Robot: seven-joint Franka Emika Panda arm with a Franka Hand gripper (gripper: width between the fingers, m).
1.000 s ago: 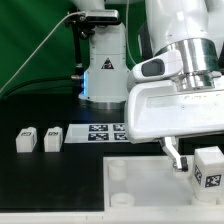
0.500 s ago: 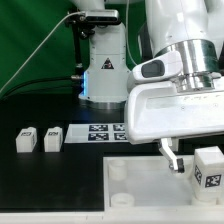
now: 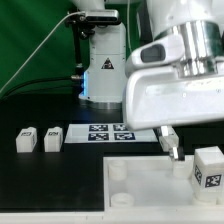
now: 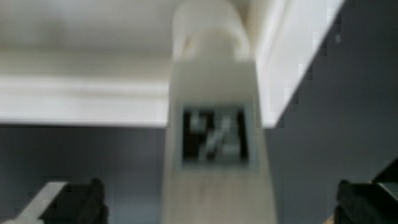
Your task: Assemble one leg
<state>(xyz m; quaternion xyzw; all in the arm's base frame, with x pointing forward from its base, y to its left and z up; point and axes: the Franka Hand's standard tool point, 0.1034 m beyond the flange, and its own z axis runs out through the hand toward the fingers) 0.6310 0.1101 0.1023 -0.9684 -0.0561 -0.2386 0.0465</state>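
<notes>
A leg [image 3: 208, 166], a small white block with a square marker facing the camera, stands on the large white panel [image 3: 150, 190] at the exterior view's right. My gripper [image 3: 200, 148] hangs just above it. One dark fingertip [image 3: 172, 150] shows to the leg's left; the other is out of frame. In the wrist view the leg [image 4: 217, 135] runs between my gripper's [image 4: 222, 205] two fingers [image 4: 71, 202], which stand wide apart and clear of it. The gripper is open and empty. Two more legs [image 3: 26, 140] [image 3: 52, 138] lie on the black table at the left.
The marker board [image 3: 108, 133] lies flat behind the panel. The arm's base [image 3: 100, 75] stands at the back. The panel has round corner sockets [image 3: 119, 171] on its left side. A green curtain hangs behind.
The gripper has risen a little and shifted slightly left; its fingertip sits higher beside the leg. The leg and the other parts have not moved.
</notes>
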